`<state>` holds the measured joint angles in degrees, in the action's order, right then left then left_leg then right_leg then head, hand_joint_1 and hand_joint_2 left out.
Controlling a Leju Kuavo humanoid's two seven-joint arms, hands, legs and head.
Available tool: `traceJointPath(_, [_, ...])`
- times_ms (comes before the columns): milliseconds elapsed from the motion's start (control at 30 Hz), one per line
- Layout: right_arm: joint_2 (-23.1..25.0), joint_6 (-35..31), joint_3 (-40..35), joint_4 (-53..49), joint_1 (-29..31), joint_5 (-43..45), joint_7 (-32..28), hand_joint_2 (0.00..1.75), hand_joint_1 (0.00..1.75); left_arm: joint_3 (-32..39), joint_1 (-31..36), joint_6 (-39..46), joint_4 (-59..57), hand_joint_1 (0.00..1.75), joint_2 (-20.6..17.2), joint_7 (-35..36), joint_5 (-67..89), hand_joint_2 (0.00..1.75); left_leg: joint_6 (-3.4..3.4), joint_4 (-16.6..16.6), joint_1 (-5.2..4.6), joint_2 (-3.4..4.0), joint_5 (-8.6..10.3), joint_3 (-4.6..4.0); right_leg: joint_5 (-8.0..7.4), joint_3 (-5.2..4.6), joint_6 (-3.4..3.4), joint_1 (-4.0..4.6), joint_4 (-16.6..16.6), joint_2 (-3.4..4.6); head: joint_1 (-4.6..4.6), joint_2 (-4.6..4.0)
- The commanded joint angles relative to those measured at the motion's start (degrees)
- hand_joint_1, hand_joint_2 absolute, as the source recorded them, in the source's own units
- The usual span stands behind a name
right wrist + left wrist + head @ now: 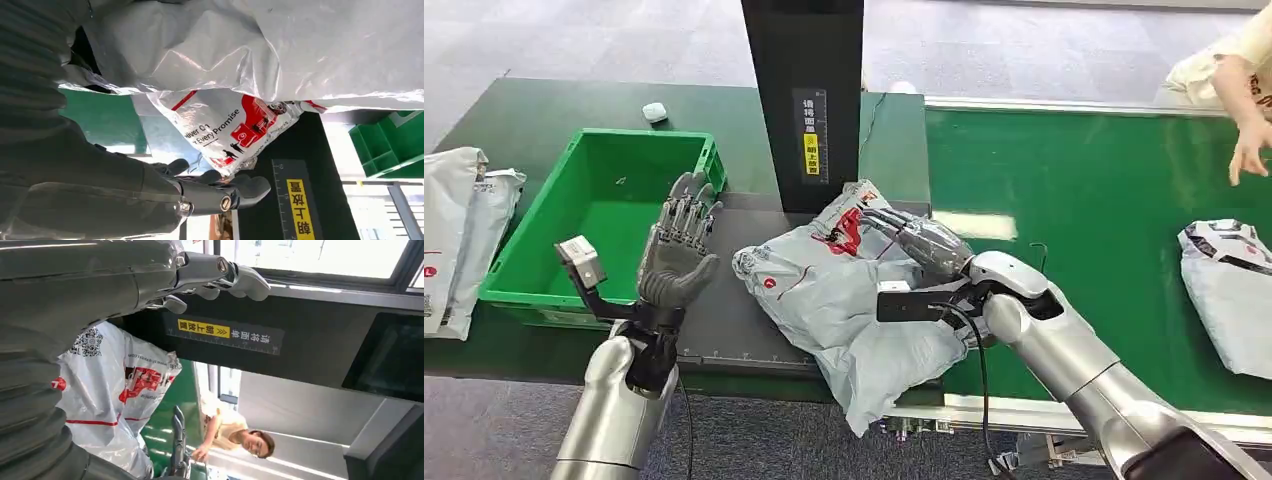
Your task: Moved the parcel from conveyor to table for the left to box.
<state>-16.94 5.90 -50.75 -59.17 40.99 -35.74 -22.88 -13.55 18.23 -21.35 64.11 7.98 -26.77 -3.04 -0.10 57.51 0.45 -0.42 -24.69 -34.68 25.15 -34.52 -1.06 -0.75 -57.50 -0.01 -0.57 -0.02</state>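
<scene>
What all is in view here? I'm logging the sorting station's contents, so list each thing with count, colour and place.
Parcel: one, grey plastic bag with red print, on the dark table by the black post, under the right hand.
Second parcel: one, grey, on the conveyor at the right edge.
Bags: at least two, white, stacked left of the box.
Box: one, green, open, on the table's left side.
Conveyor: one, green belt, right half.
Black post: one, with a yellow label, behind the parcel.
Small white object: one, on the far green surface.
Person's hand: one, above the conveyor's far right.
Left hand: raised in front of the box, fingers apart, holding nothing.
Right hand: rests on the parcel; its grip is unclear.
</scene>
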Motion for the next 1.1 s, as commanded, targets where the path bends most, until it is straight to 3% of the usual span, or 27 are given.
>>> traceJointPath(33, [-0.7,0.1,-1.3,0.2,1.3,-0.1,-0.1,1.75,0.0,-1.1,1.3,0.0,-1.0,0.0,-1.0,0.0,0.1,1.75,-0.01,-0.1,-0.02,0.03,-0.04,0.18,0.05,0.16,0.05,0.0,0.0,-0.01,0.0,0.0])
traceJointPath(633, [-0.7,0.1,-1.3,0.2,1.3,-0.1,-0.1,1.75,0.0,-1.1,1.3,0.0,-1.0,0.0,-1.0,0.0,0.1,1.75,-0.01,-0.1,-0.01,0.02,-0.05,0.19,0.05,0.19,0.05,0.0,0.0,-0.01,0.0,0.0])
traceJointPath(667, [6.5,-0.1,5.9,-2.5,-5.9,7.1,-2.8,1.75,0.0,0.8,0.4,2.8,0.4,0.0,-0.1,-2.0,0.7,1.75,-0.01,0.0,0.0,0.02,-0.03,0.14,0.03,0.14,0.04,0.01,0.0,-0.01,0.0,0.0])
traceJointPath(700, [18.6,1.2,27.5,-14.6,-20.8,28.7,1.5,1.75,0.0,2.0,-0.8,3.1,2.7,0.0,0.1,-1.5,2.6,1.75,-0.01,0.0,0.0,0.01,-0.02,0.07,0.02,0.07,0.03,0.01,0.0,-0.01,0.0,0.0])
traceJointPath(733, [21.2,1.1,35.0,-20.8,-26.0,27.3,3.4,1.75,0.0,3.1,-1.5,2.5,4.4,0.0,0.4,-0.6,3.4,1.75,-0.09,-0.3,0.13,0.34,-0.1,0.51,-0.01,0.42,0.14,0.15,0.3,0.31,0.0,0.0])
traceJointPath(767, [22.0,0.7,34.2,-23.5,-28.5,25.9,4.1,1.75,0.0,3.8,-2.0,1.9,5.4,0.0,0.6,0.0,3.8,1.75,-0.11,-0.3,0.18,0.24,-0.08,0.35,-0.01,0.34,0.14,0.19,0.3,0.22,-0.04,0.0])
traceJointPath(800, [22.1,0.3,34.3,-24.5,-29.4,25.3,4.4,1.75,0.0,3.6,-1.9,6.3,6.4,0.0,0.0,-0.8,9.4,1.75,-0.12,-0.3,0.19,0.17,-0.12,0.48,0.06,0.51,0.18,0.21,0.4,0.13,0.18,0.0])
traceJointPath(900, [21.2,1.1,36.2,-24.9,-29.5,24.9,4.3,1.75,0.0,6.5,-0.3,9.1,8.1,0.0,-2.0,0.0,14.6,1.75,-0.33,-0.1,0.16,0.03,-0.34,0.35,0.33,0.3,0.31,0.26,-0.1,0.03,0.0,0.0])
traceJointPath(967, [21.2,2.7,38.1,-25.1,-29.9,24.3,3.7,1.75,0.0,10.3,0.8,8.8,8.8,0.0,-2.7,0.4,17.0,1.75,-0.27,-0.1,0.21,-0.42,-0.19,0.14,0.36,0.23,0.27,0.28,0.1,-0.47,0.07,0.0])
traceJointPath(1100, [20.5,3.6,39.3,-24.3,-29.9,24.0,2.7,1.75,0.0,16.2,5.1,7.7,7.5,0.0,-6.6,0.8,17.9,1.75,-0.28,-0.1,0.16,-0.04,-0.26,0.31,0.33,0.33,0.36,0.31,0.0,-0.07,0.04,0.0])
